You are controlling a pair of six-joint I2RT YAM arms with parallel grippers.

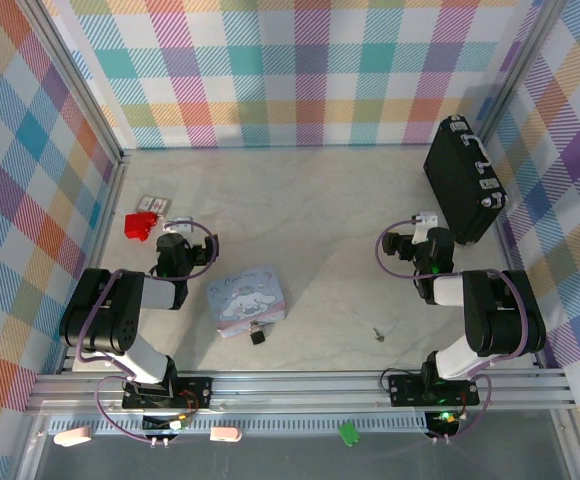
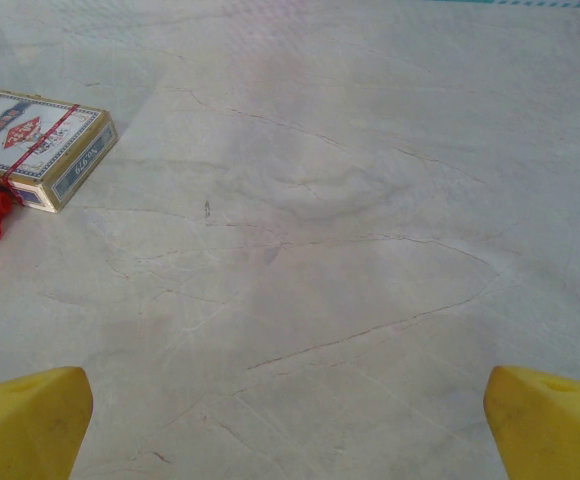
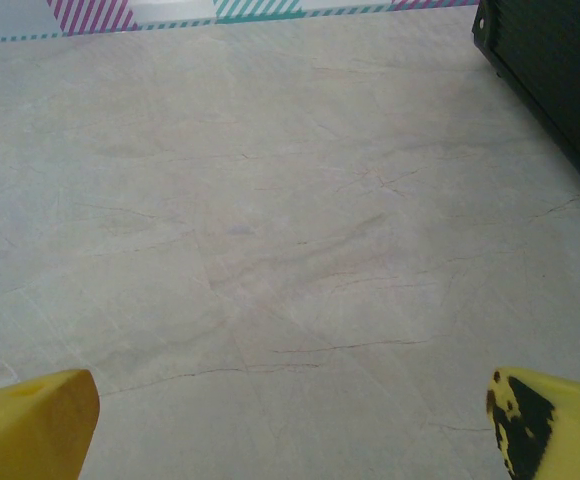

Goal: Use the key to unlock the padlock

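left end effector (image 1: 175,232): jaws spread wide, nothing between them, poised over bare worktop (image 1: 320,200) near the left wall. just to its left lie a red plastic piece (image 1: 140,224) and a small card box (image 1: 153,203), neither part of the job. right of it sits a pastel tin (image 1: 250,298); the padlock (image 1: 258,337) rests at the tin's near edge, touching or hooked to it, which cannot be told. the key (image 1: 378,334) lies flat and alone on the worktop, well apart from the padlock and nearer the right arm's base. right end effector (image 1: 426,222): likewise wide open and empty, facing away from the key, with a black case (image 1: 462,180) just beyond it. probable hazards: the key, thin and flat, may skid or be pushed away when pinched; the light padlock may swing or drag the tin unless steadied; a reach by the right arm may clip the case.
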